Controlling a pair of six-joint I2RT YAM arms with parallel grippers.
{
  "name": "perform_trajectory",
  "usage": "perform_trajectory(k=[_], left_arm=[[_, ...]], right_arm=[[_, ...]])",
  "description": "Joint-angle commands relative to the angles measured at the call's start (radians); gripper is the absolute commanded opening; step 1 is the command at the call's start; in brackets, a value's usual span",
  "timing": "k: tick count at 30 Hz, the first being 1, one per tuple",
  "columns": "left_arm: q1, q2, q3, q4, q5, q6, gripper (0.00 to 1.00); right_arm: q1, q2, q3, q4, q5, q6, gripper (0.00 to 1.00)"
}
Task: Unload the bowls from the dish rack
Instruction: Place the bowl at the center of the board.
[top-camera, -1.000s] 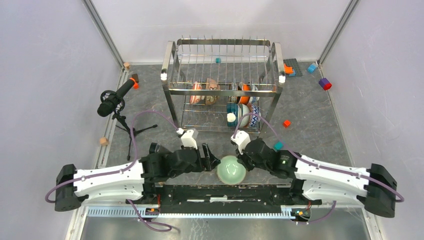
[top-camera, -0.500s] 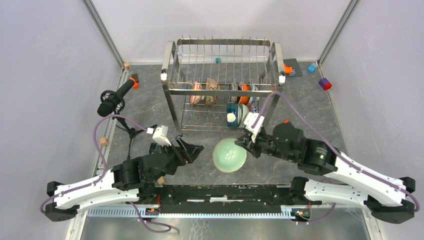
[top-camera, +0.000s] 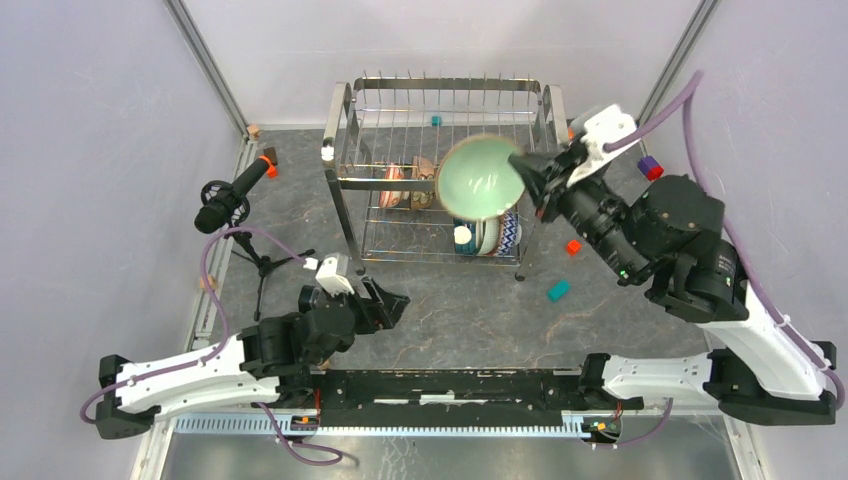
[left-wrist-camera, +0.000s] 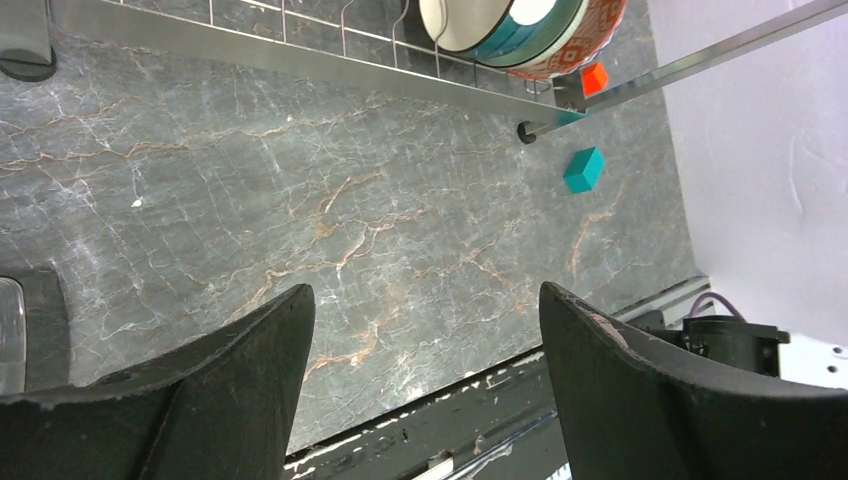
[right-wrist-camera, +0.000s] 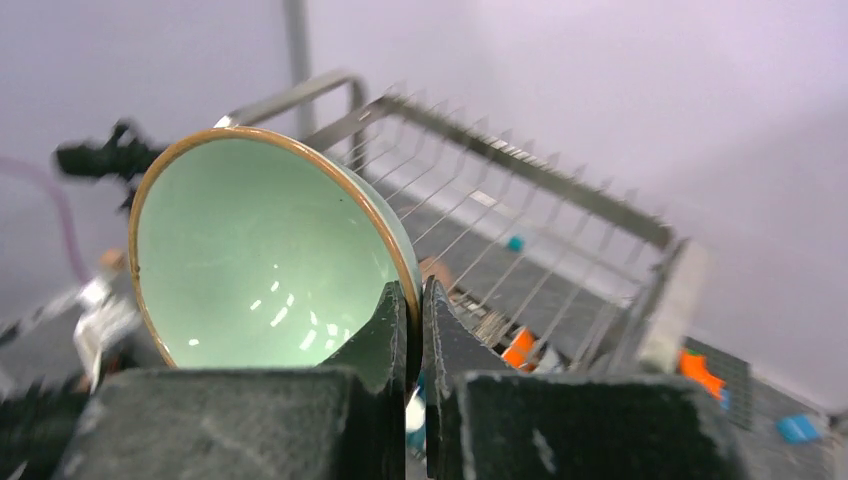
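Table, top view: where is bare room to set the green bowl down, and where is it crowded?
Widest bare table lies between the front of the dish rack and the arm bases, from the left gripper to the teal block. A smaller patch sits between rack and microphone stand. Crowded: right of the rack, by the red block and right arm.

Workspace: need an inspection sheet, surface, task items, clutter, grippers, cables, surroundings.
Surface: grey marbled tabletop; no damage seen.
Job's things: pale green bowl held high, over the dish rack in the top view; several other bowls stand in its lower tier.
Clutter: teal block, red block, purple block, microphone on a tripod.
Grippers: left gripper open, empty; right gripper shut on the bowl's rim.
Cables: purple cables loop off both arms; the left one passes the tripod.
Surroundings: pale walls; nothing else seen.
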Motion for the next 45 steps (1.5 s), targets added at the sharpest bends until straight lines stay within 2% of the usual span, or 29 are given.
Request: perform_trajectory(k=[1, 5, 8, 11, 13, 15, 18, 22, 24, 28, 32, 35, 37, 45], left_arm=[[-0.003, 0.052, -0.007, 0.074, -0.007, -0.027, 0.88], [-0.002, 0.096, -0.014, 0.102, 0.005, -0.044, 0.88], [-0.003, 0.099, -0.036, 0.136, 0.002, -0.061, 0.88], [-0.004, 0.101, -0.070, 0.210, 0.021, -0.063, 0.88], [-0.002, 0.116, -0.084, 0.249, 0.030, -0.062, 0.88], [-0.002, 0.141, -0.084, 0.264, 0.039, -0.059, 0.88], [-0.004, 0.170, -0.080, 0.276, 0.052, -0.054, 0.88], [-0.003, 0.181, -0.091, 0.296, 0.069, -0.053, 0.88], [-0.003, 0.180, -0.102, 0.311, 0.073, -0.054, 0.88], [-0.003, 0.177, -0.116, 0.330, 0.075, -0.058, 0.88], [-0.002, 0.185, -0.127, 0.351, 0.072, -0.049, 0.88], [-0.003, 0.192, -0.134, 0.359, 0.070, -0.047, 0.88], [-0.003, 0.196, -0.140, 0.361, 0.073, -0.048, 0.88], [-0.002, 0.208, -0.173, 0.341, 0.089, -0.070, 0.88]], right_arm=[[0.001, 0.051, 0.135, 0.224, 0.341, -0.087, 0.00], [-0.004, 0.075, 0.110, 0.470, 0.558, -0.238, 0.00], [-0.031, 0.068, 0.057, 0.718, 0.621, -0.355, 0.00], [-0.090, 0.091, 0.054, 0.885, 0.647, -0.445, 0.00], [-0.176, 0.124, 0.080, 0.919, 0.640, -0.447, 0.00], [-0.300, 0.174, 0.139, 0.842, 0.598, -0.365, 0.00], [-0.410, 0.206, 0.094, 0.944, 0.603, -0.366, 0.00], [-0.619, 0.247, 0.059, 0.923, 0.587, -0.183, 0.00], [-0.735, 0.256, 0.021, 0.855, 0.553, -0.012, 0.00], [-0.981, 0.273, -0.029, 0.616, 0.408, 0.418, 0.00], [-1.195, 0.276, -0.193, 0.499, 0.243, 0.703, 0.00], [-1.257, 0.288, -0.321, 0.494, 0.137, 0.785, 0.00], [-1.270, 0.299, -0.396, 0.525, 0.098, 0.783, 0.00], [-1.308, 0.432, -0.514, 0.556, -0.015, 0.741, 0.00]])
